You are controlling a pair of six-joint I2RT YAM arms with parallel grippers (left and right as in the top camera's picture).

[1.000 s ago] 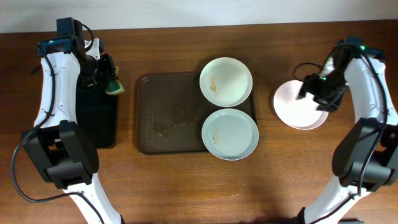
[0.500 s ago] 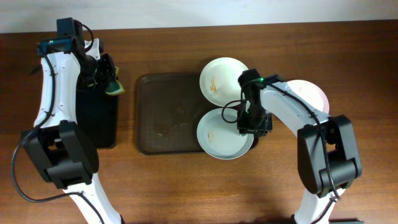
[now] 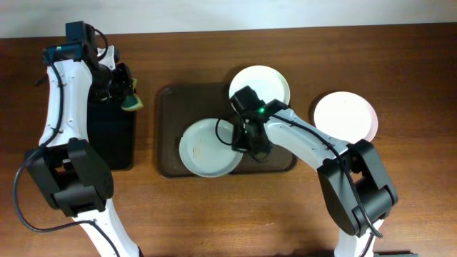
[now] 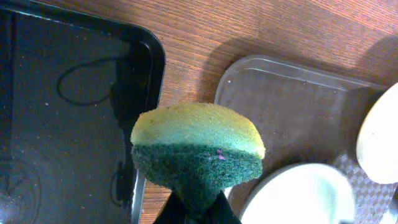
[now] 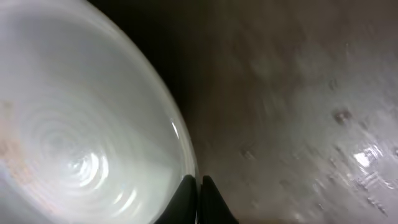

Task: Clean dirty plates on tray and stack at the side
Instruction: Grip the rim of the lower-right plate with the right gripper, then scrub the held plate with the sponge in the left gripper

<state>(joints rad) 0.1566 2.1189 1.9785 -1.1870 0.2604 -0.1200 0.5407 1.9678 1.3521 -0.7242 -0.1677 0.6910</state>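
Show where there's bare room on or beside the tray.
Bare: the far-left corner of the tray and the table in front of it. Crowded: its right side, with the far plate and the right hand gripping the near plate.

Left fingers (image 4: 214, 215) and right fingers (image 5: 185, 202) clamped tight.

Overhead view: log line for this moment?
left fingers: shut on yellow-green sponge | right fingers: pinching rim of round white plate over brown rectangular tray
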